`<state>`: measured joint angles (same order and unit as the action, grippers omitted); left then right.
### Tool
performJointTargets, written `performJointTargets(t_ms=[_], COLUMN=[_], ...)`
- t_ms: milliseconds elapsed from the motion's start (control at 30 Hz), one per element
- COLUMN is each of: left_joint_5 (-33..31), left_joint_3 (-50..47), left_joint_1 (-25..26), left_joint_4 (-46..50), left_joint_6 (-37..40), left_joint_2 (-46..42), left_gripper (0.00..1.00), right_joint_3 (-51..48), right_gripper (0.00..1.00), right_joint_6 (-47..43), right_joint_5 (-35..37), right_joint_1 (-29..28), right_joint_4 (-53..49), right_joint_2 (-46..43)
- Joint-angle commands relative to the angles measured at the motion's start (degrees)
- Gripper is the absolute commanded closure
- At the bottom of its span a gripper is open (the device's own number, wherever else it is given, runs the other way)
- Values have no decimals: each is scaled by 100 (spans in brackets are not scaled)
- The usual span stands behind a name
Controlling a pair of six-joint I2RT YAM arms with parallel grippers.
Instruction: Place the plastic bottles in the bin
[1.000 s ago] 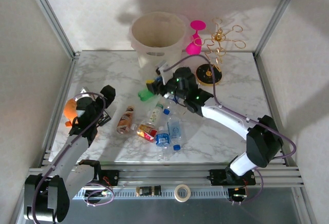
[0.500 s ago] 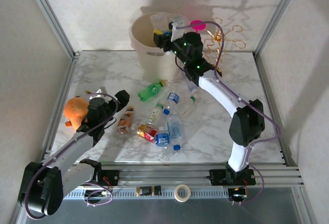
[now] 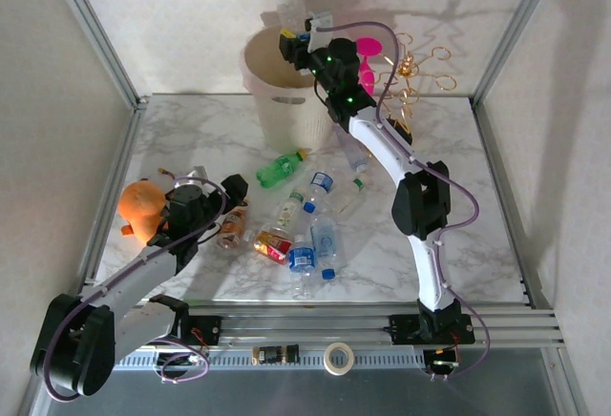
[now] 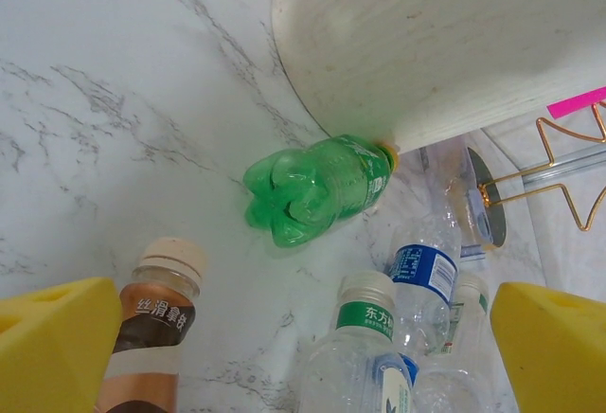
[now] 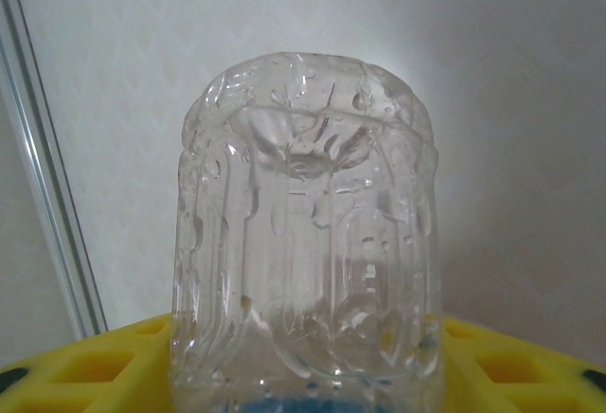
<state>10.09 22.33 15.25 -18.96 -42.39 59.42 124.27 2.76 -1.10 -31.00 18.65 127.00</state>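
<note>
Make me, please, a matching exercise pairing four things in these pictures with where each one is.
Things:
1. green bottle
2. clear bottle
3. brown bottle
4. pink goblet

Places:
A. in the right gripper, over the bin
B. between the bin and the gold wire stand
C. on the table, cap by the bin's foot
D. on the table, by the open left gripper

Pairs: 1-C, 2-A, 3-D, 4-B

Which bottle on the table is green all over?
The green bottle lying on its side, right by the foot of the bin. No other bottle there has a green body.
</note>
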Motion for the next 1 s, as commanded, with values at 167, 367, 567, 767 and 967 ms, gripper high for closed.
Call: performJointTargets(t_ms=[167, 367, 567, 767, 967], left_joint_5=[-218, -391, -413, -435, -481], left_joint_3=[-70, -115, -190, -228, -243], left_joint_1=[72, 79, 79, 91, 89], left_joint_4=[-2, 241, 279, 125, 117], left_joint_6=[-5, 20, -34, -148, -164], left_joint_2=[-359, -595, -638, -615, -602], left_gripper=[0, 0, 0, 0, 0], right_joint_3=[466, 456, 454, 420, -184], right_gripper=[48, 39, 20, 13, 11], right_joint_6=[73, 136, 172, 104, -19], right_joint_5=[-231, -219, -249, -377, -434], right_joint_1=[24, 20, 22, 11, -60], right_joint_4=[121, 147, 190, 70, 167], right_joint_2=[595, 719, 678, 418, -243])
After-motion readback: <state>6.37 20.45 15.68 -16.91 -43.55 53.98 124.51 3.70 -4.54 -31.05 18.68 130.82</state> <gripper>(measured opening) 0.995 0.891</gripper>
